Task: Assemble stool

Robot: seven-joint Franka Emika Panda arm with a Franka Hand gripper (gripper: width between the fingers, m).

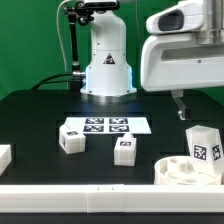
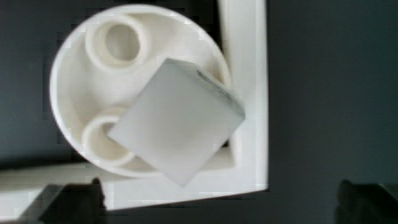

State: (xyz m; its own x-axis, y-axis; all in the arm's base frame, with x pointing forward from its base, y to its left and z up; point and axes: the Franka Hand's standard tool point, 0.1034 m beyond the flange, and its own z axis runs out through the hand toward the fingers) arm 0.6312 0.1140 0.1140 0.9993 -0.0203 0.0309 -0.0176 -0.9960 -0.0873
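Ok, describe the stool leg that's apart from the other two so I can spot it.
On the black table, look to the near corner on the exterior view's right, where the round white plastic seat disc lies. The chunky white tagged leg stands at that disc; the other two legs sit by the flat marker board.

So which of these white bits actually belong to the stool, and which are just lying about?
For the stool:
- round seat
- leg at the seat
- middle leg
- leg on the exterior view's left

Just lying about:
- marker board, flat on the table
- plain white block at the exterior view's left edge
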